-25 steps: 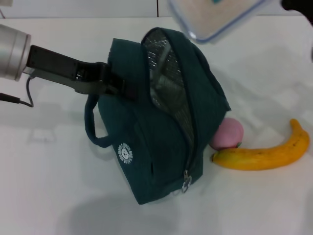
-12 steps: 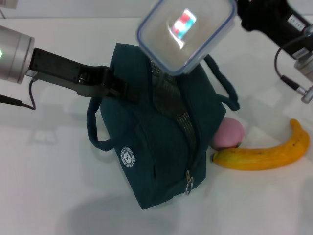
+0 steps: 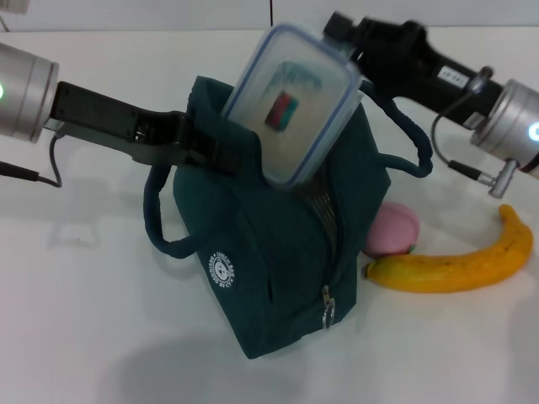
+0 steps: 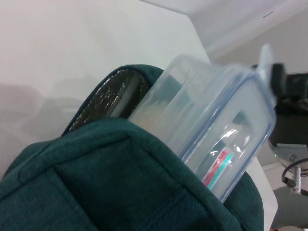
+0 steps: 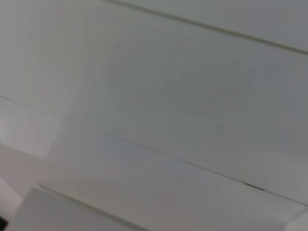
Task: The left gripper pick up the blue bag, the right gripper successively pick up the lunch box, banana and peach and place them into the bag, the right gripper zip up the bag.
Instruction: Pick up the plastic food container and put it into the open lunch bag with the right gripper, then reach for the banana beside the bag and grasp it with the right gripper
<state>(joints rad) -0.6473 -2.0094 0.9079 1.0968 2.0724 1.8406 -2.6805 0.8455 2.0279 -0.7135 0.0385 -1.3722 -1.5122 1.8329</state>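
Box [image 3: 290, 105] was tilted, low end in the bag [image 3: 269, 252] mouth, top at 1 o'clock, clamped by the right gripper [image 3: 349, 59]. Left gripper [image 3: 198, 143] pinched the bag's rim.

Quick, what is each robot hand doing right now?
Left gripper: shut on the blue bag.
Right gripper: shut on the lunch box, partly inside the bag.

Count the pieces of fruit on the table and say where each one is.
2. The peach sits against the bag's right side; the banana lies just in front of the peach, stretching toward the right. The bag could hide others.
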